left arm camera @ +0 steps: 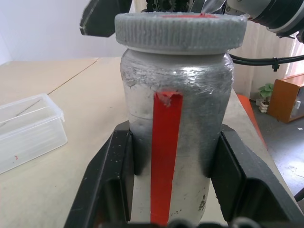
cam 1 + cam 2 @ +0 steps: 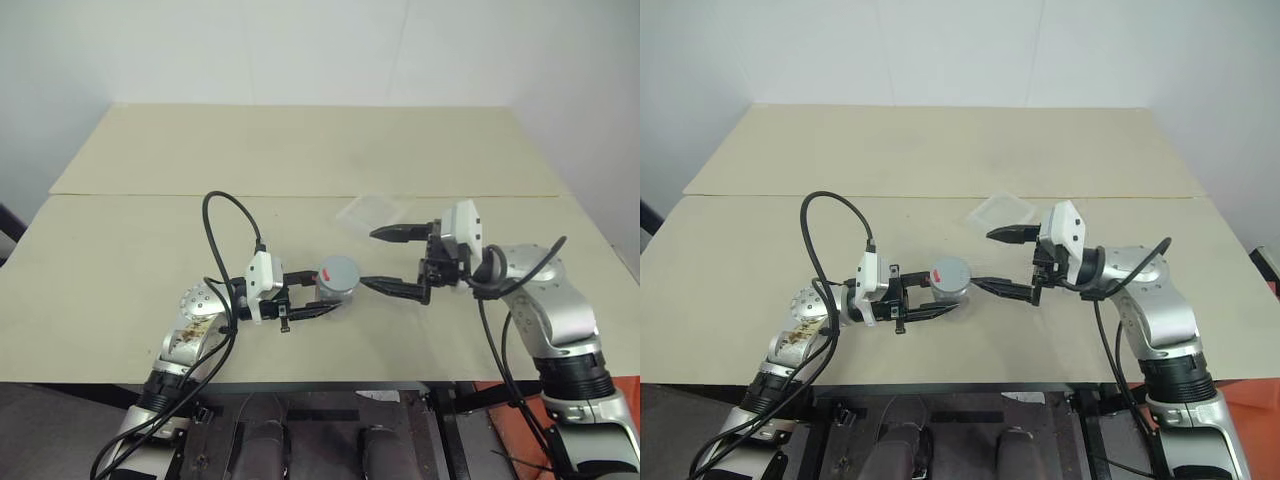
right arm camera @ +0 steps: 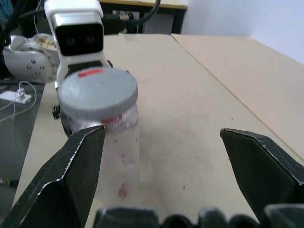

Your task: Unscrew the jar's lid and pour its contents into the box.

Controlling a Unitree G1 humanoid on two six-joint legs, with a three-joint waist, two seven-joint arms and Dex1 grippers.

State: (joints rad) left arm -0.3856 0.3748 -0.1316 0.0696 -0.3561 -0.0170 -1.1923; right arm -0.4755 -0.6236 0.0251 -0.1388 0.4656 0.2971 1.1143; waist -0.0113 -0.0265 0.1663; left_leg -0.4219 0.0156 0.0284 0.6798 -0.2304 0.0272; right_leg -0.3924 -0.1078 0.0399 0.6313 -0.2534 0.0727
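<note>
My left gripper (image 2: 318,300) is shut on the jar (image 1: 175,128), holding it upright just above the table, one black finger on each side of its body. The jar is a small frosted clear cylinder with a red strip down its side. The grey ribbed lid (image 2: 338,270) sits on its top, with a red mark on it (image 3: 97,97). My right gripper (image 2: 385,260) stands open just right of the lid, pointing at it, jaws wide and touching nothing. The box (image 2: 372,212), a shallow clear tray, lies on the table beyond the grippers. I cannot make out the contents through the jar wall.
The pale table (image 2: 300,150) runs far back, with a seam (image 2: 150,195) across it. Black cables (image 2: 215,230) loop over both arms. A wooden shelf (image 1: 280,97) stands off the table's side.
</note>
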